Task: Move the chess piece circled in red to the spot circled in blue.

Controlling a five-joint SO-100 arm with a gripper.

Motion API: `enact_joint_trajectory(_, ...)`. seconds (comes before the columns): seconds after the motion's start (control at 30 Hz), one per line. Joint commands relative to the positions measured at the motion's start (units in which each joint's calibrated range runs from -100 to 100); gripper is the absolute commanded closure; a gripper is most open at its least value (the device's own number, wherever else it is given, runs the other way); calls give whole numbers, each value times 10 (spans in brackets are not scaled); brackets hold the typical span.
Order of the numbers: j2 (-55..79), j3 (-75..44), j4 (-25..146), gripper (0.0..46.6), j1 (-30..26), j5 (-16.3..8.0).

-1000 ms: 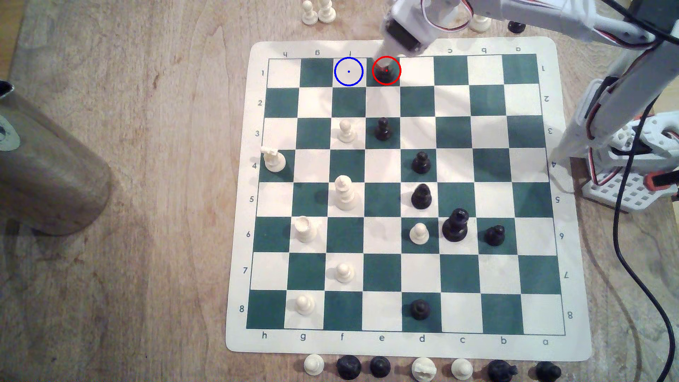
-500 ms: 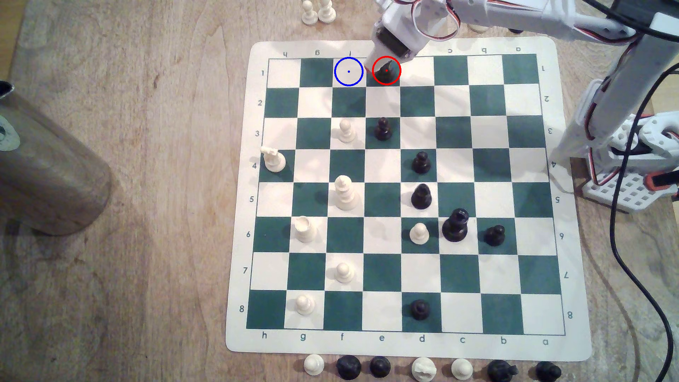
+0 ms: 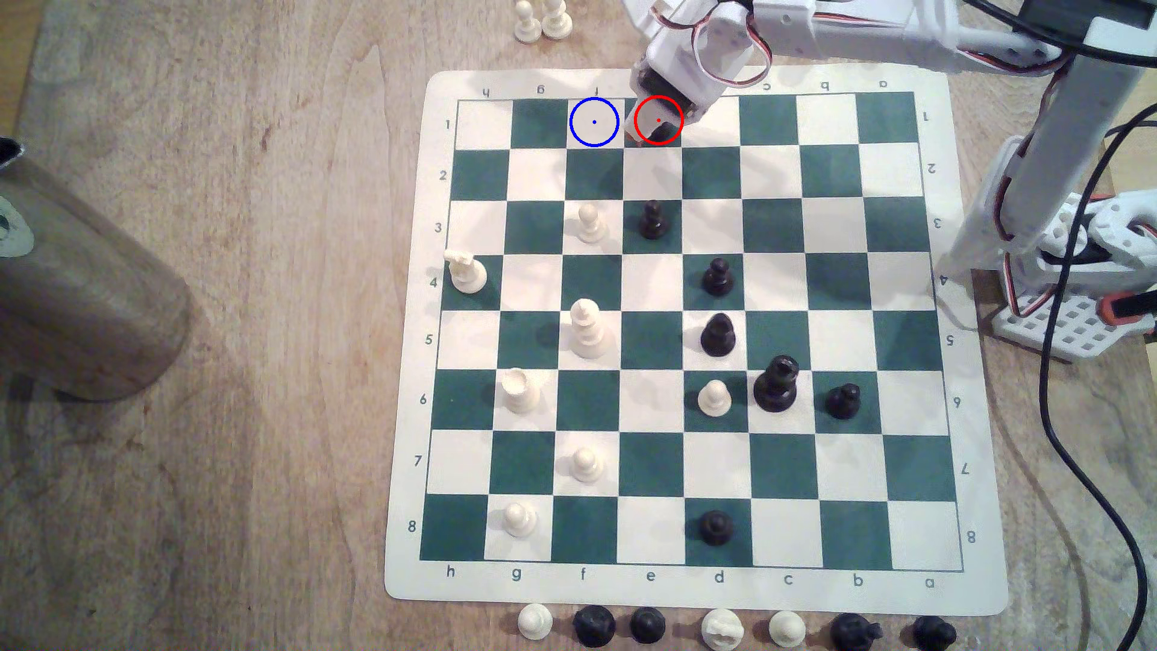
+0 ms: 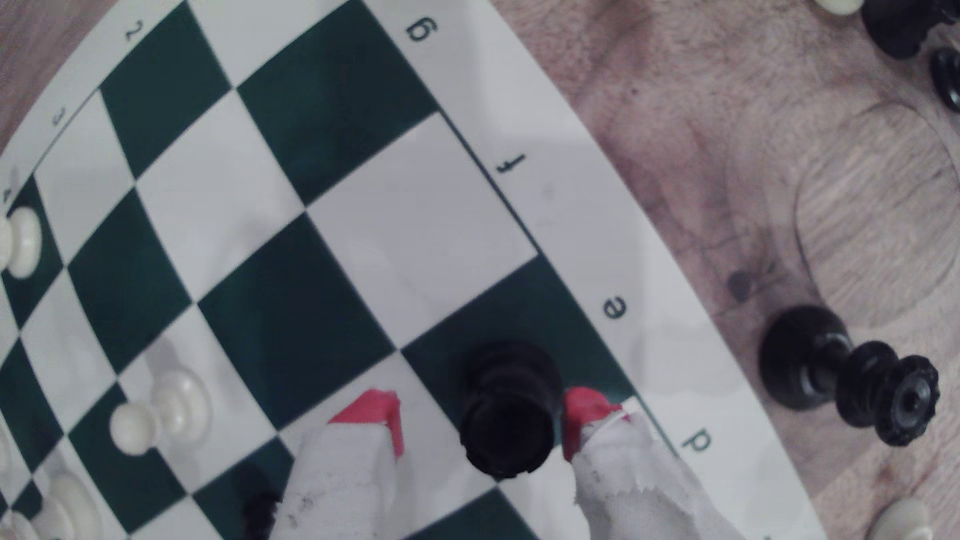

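Two fingers (image 4: pixel 382 415) flanking chess piece (image 4: pixel 506 410)

gripper (image 4: pixel 480 415) over the board (image 4: pixel 566 135) edge, red fingertips (image 4: pixel 382 410) spread. black chess piece (image 4: pixel 506 407) upright between them on the green square by the letter e; one tip just beside its head, contact unclear, the other apart. adjoining white f square (image 4: pixel 421 218) bare. black piece (image 4: pixel 852 374) stands upright on the wood table (image 4: pixel 727 104) off the board. white pawn (image 4: pixel 161 410) nearby on the board.

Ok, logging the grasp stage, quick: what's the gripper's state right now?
Gripper: open, its red-tipped fingers either side of the chess piece, a gap on one side; not holding it.
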Motion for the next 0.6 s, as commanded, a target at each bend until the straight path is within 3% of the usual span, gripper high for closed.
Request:
enact_joint_trajectory(0.0, -13, -3, -11, 305, 1, 3)
enact_joint_trajectory(0.57, -29, 16, -37, 322, 0, 3)
